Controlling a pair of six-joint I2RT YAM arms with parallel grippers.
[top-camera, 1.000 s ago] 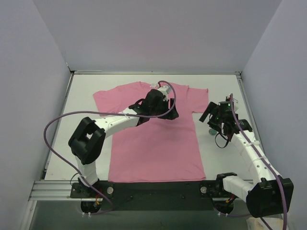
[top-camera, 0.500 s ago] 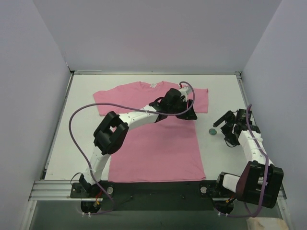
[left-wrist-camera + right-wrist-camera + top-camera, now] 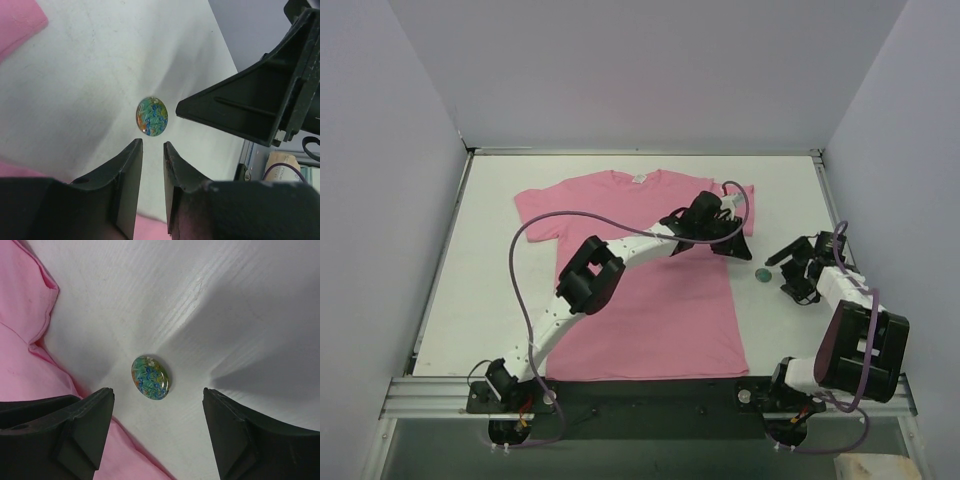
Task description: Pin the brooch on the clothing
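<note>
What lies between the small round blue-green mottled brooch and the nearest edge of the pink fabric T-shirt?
Only bare white table: in the right wrist view the brooch sits apart from the T-shirt, nothing between.

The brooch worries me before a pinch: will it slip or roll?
Probably slippery: the brooch is a glossy, domed oval. Lying flat on the table, it would likely slide rather than roll. Its low edge may offer little purchase.
</note>
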